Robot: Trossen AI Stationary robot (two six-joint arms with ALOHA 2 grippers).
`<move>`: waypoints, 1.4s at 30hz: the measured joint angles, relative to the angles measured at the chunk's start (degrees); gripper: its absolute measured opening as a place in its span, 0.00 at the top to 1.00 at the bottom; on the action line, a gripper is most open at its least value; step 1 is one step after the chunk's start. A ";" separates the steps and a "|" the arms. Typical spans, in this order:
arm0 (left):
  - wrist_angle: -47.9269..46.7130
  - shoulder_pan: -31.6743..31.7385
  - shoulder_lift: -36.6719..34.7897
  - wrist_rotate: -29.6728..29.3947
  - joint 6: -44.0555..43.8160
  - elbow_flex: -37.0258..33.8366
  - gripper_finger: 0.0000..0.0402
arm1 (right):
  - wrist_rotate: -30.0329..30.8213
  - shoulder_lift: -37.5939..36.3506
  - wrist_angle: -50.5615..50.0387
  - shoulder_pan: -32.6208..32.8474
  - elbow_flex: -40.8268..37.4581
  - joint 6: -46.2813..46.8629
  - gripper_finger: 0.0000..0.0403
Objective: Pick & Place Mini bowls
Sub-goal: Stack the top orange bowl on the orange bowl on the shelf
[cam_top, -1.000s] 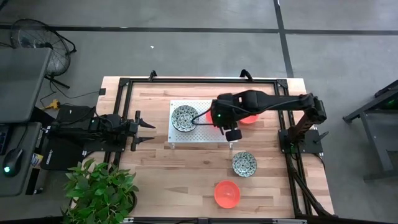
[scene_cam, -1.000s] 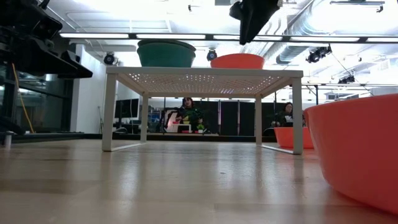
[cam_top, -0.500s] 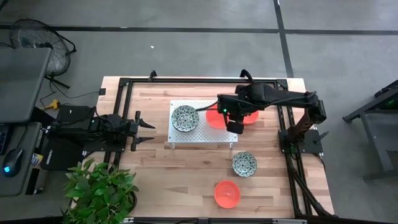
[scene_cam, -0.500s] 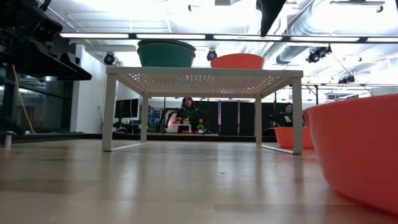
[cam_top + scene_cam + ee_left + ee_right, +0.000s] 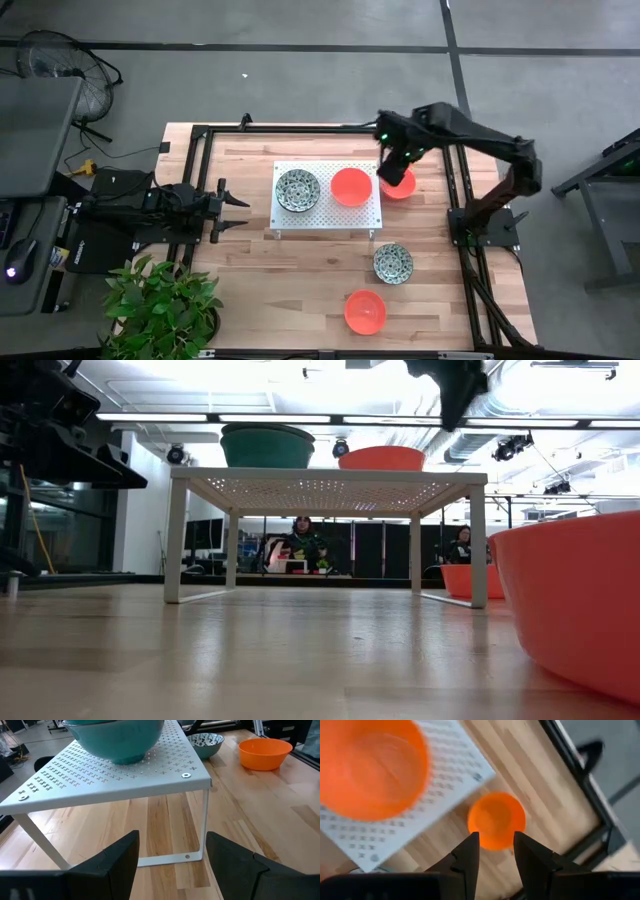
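High view showed the right gripper [image 5: 398, 160], empty and slightly open, had left an orange bowl [image 5: 351, 187] on the white platform [image 5: 290, 223] and moved above the next orange bowl [image 5: 399, 186] beside it.

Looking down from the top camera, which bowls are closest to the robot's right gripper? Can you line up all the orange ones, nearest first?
1. The orange bowl on the table, right under the right gripper, beside the platform.
2. The orange bowl on the white platform, toward the left arm.
3. The orange bowl at the table's front edge, far off, past the speckled one.
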 joint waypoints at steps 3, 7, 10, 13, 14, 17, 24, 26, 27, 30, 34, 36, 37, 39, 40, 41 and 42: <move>0.00 0.01 0.00 -0.03 -0.01 0.00 0.44 | 0.75 -4.16 -0.11 -3.87 -5.39 5.95 0.73; 0.02 0.01 0.00 -0.04 0.01 0.00 0.44 | 2.93 -9.89 1.14 -7.78 -13.53 9.99 0.73; 0.02 0.00 0.00 -0.07 -0.01 0.00 0.44 | 1.57 -13.68 3.85 -9.97 -19.26 11.25 0.73; 0.02 0.00 -0.02 -0.07 -0.01 0.00 0.44 | 0.67 -16.36 7.31 -11.43 -24.71 13.13 0.73; 0.02 0.01 0.00 -0.07 -0.01 0.00 0.44 | 0.15 -17.10 8.25 -11.75 -26.35 14.06 0.73; 0.02 -0.01 0.00 -0.09 -0.01 0.00 0.44 | -2.33 -18.39 11.65 -12.50 -30.76 17.42 0.73; 0.02 0.00 0.00 -0.11 -0.01 0.00 0.44 | -4.32 -18.67 19.87 -12.44 -39.02 26.92 0.73; 0.02 0.01 0.00 -0.11 -0.01 0.00 0.44 | -4.54 -18.67 22.76 -12.82 -41.45 29.62 0.73; 0.02 -0.01 0.00 -0.11 -0.01 0.00 0.44 | -4.90 -18.67 23.91 -13.10 -42.59 30.28 0.73; 0.02 0.01 -0.01 -0.13 -0.01 0.00 0.44 | -6.34 -18.67 26.52 -14.12 -46.01 30.92 0.73; 0.03 -0.01 0.00 -0.13 -0.01 0.00 0.44 | -7.05 -18.65 28.40 -15.48 -49.99 34.43 0.73; 0.02 0.00 0.00 -0.13 -0.02 0.00 0.44 | -7.23 -18.65 28.96 -16.23 -51.80 35.45 0.73; 0.02 0.00 0.00 -0.15 -0.03 0.00 0.44 | -7.41 -18.65 29.19 -16.59 -52.60 35.79 0.73; 0.02 -0.02 0.00 -0.15 -0.03 0.00 0.44 | -8.02 -18.65 30.33 -17.31 -54.11 36.66 0.73; 0.02 -0.01 0.00 -0.15 -0.03 0.00 0.44 | -8.07 -18.65 31.20 -17.66 -54.80 36.78 0.73; 0.02 0.00 0.00 -0.15 -0.03 0.00 0.44 | -8.21 -18.65 31.85 -17.99 -55.45 36.81 0.73; 0.02 -0.01 -0.01 -0.15 -0.03 0.00 0.44 | -8.30 -18.65 32.62 -18.26 -56.08 37.06 0.73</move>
